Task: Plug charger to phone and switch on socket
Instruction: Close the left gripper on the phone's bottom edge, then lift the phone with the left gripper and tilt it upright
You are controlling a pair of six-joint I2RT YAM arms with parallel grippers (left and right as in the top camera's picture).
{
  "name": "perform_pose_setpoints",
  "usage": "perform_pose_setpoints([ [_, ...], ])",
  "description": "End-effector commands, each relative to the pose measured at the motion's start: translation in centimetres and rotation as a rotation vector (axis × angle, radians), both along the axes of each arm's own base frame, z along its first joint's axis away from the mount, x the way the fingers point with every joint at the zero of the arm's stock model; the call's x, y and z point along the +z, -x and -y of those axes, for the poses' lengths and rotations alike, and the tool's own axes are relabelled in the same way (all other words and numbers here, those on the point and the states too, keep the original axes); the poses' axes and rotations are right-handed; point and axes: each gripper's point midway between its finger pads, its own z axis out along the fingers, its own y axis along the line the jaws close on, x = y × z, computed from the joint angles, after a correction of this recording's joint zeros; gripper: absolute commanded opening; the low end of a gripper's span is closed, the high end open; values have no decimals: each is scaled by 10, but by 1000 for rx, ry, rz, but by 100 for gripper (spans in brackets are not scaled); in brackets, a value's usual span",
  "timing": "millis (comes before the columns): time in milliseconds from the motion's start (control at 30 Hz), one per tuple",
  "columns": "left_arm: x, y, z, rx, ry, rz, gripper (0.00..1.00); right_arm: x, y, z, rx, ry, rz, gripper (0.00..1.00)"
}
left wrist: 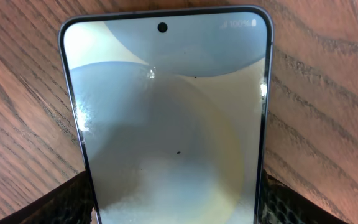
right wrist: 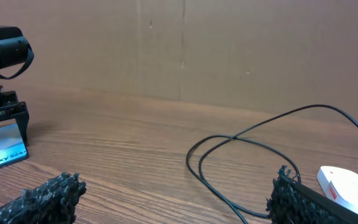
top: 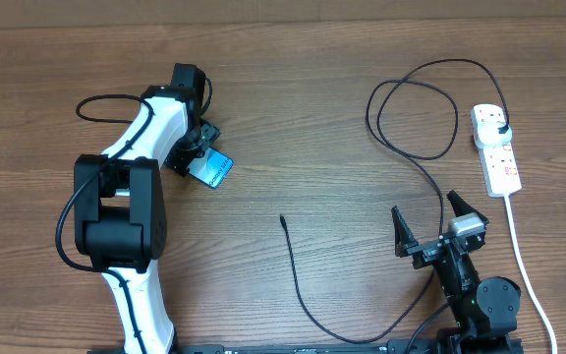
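On the left of the table (top: 293, 118), the left claw (top: 204, 160) straddles the phone (top: 216, 171), which the overhead view half hides. Only the left wrist view shows its lit screen filling the frame, with a textured pad (left wrist: 73, 202) at each long edge. The claw stands wide, but I cannot tell whether it pinches or merely flanks the phone. Mid-table lies the charger (top: 293, 265), its free tip well apart from the phone. The right claw (top: 430, 224) hangs wide and holds nothing, its fingers (right wrist: 42, 199) cut off in its own view. Far right, the socket (top: 499, 157) carries the white plug with its black cable; its switches are too small to read.
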Motion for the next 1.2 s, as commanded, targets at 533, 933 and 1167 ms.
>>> perform_pose_setpoints([
  [533, -18, 8, 7, -16, 27, -52, 4, -1, 0, -1, 4, -6, 6, 100],
  [933, 25, -16, 13, -51, 41, -17, 4, -1, 0, -1, 4, -6, 5, 100],
  [1167, 29, -17, 18, -57, 71, -14, 4, -1, 0, -1, 4, -6, 6, 100],
])
